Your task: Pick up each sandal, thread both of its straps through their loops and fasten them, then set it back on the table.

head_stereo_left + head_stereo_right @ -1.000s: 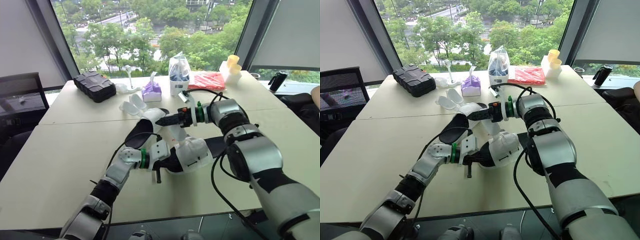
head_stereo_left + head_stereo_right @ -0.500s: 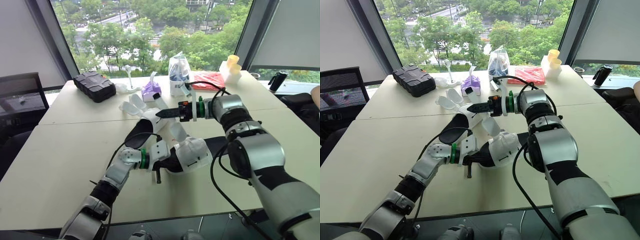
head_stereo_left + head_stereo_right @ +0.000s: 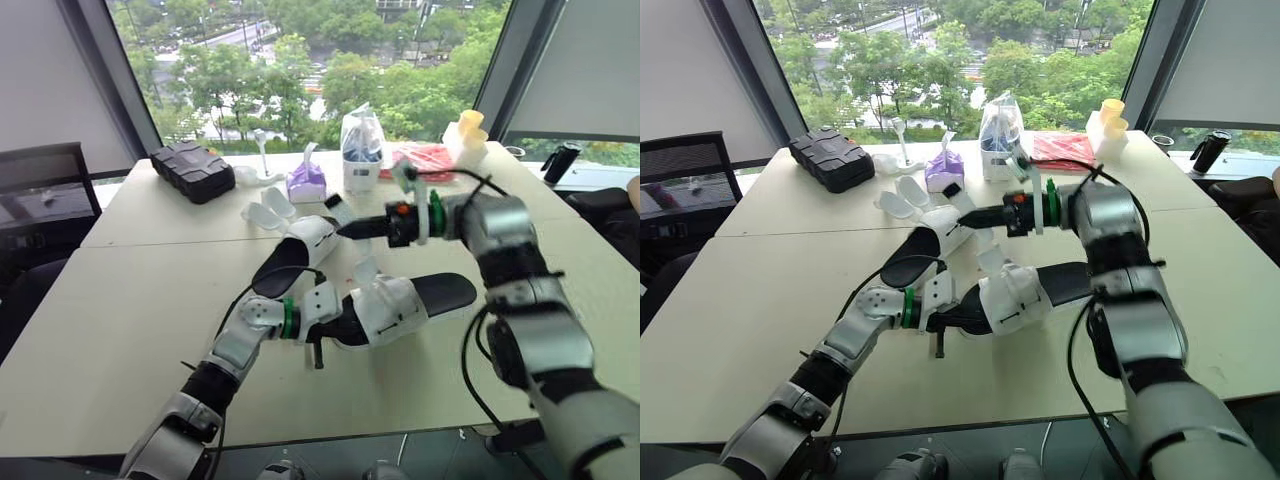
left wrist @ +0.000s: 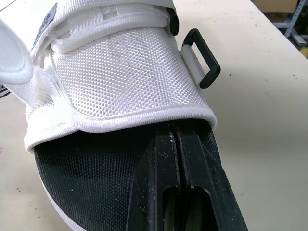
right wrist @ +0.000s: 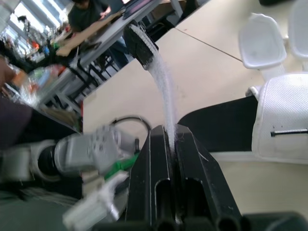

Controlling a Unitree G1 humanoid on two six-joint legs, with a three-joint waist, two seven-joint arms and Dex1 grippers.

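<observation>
The left gripper (image 4: 174, 132), fingers together, sits inside the near sandal (image 3: 400, 305); the right gripper (image 3: 346, 231) is clamped on a white strap (image 5: 162, 91). The black loop (image 4: 202, 57) is empty, so I think all fastening remains.

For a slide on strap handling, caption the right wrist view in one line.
Right tool pinches a sandal's black-tipped white strap, which rises from its grip above the table.

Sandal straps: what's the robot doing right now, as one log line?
left fingers: shut inside sandal | right fingers: shut on white strap
</observation>
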